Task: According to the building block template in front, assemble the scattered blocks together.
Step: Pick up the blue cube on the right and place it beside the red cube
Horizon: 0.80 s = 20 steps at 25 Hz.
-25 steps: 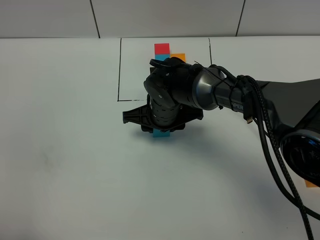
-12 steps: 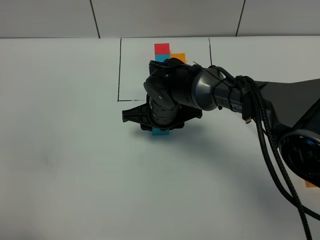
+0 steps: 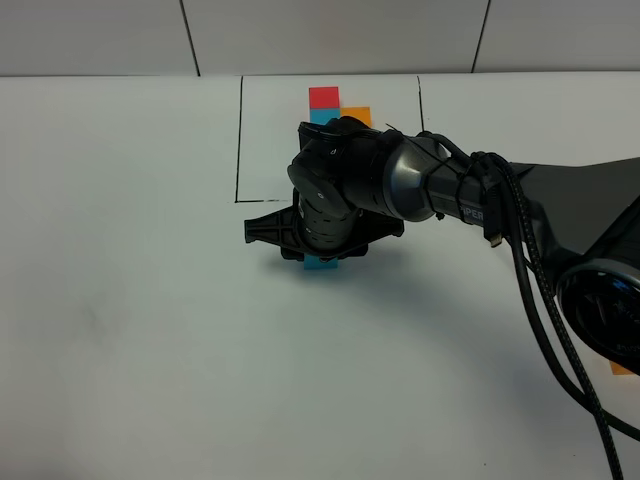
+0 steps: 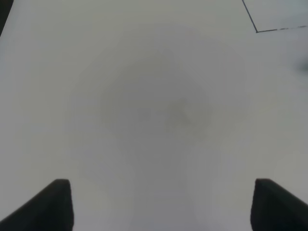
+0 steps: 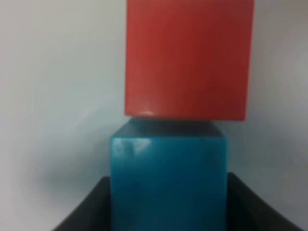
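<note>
The building block template (image 3: 323, 98), a red, cyan-blue and orange cluster, lies at the back inside a thin black frame (image 3: 239, 140). My right gripper (image 3: 320, 252) reaches across the middle, just in front of the frame. It is shut on the scattered cyan-blue block (image 3: 321, 264), which rests on the table. In the right wrist view the cyan-blue block (image 5: 168, 178) sits between the fingers (image 5: 89, 209), and the scattered red block (image 5: 188, 57) touches its far face. The arm hides the red block in the exterior view. My left gripper (image 4: 168, 204) is open over bare table.
A small orange piece (image 3: 621, 368) shows at the right edge behind the right arm's base, mostly hidden. A corner of the black frame (image 4: 257, 31) shows in the left wrist view. The white table (image 3: 130, 320) spreads left and front.
My right gripper, with the cyan-blue block in it, has shifted a few pixels to the left. Nothing else has moved.
</note>
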Tool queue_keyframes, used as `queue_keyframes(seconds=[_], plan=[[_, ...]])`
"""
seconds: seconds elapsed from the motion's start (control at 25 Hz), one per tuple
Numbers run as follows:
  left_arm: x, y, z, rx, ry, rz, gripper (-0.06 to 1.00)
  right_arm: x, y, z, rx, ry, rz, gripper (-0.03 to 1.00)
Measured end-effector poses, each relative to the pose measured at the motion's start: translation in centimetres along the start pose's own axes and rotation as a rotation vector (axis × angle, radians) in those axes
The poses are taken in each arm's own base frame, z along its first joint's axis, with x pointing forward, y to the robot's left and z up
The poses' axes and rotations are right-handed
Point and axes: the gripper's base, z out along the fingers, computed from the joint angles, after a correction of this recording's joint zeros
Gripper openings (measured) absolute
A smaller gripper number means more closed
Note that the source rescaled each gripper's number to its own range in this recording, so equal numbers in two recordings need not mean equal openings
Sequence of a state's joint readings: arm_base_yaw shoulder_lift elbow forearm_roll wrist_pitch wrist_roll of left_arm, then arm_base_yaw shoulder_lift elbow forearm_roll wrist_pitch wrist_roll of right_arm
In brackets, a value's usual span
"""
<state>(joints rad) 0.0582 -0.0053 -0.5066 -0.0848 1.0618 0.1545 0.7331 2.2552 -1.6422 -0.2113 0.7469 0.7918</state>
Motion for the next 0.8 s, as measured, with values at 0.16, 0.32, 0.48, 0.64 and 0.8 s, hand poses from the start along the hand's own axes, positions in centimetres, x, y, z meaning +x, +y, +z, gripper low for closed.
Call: queue_keyframes(seconds=[0.16,0.32,0.48,0.64,0.8], plan=[[0.0,0.0,0.0,0.0,0.0,0.0,0.71,-0.02,-0.02,0.0,0.002,-0.002,0.001,0.21],[0.0,0.0,0.0,0.0,0.0,0.0,0.71,-0.22,-0.05,0.08,0.006,-0.026,-0.02,0.21],[0.0,0.0,0.0,0.0,0.0,0.0,0.71,-0.24,-0.08,0.16,0.01,-0.029,-0.026,0.21],[0.0,0.0,0.0,0.0,0.0,0.0,0.71,-0.23,-0.07,0.16,0.009,-0.029,-0.025,0.21],[0.0,0.0,0.0,0.0,0.0,0.0,0.71,-0.18,-0.01,0.17,-0.002,-0.021,0.021,0.21]])
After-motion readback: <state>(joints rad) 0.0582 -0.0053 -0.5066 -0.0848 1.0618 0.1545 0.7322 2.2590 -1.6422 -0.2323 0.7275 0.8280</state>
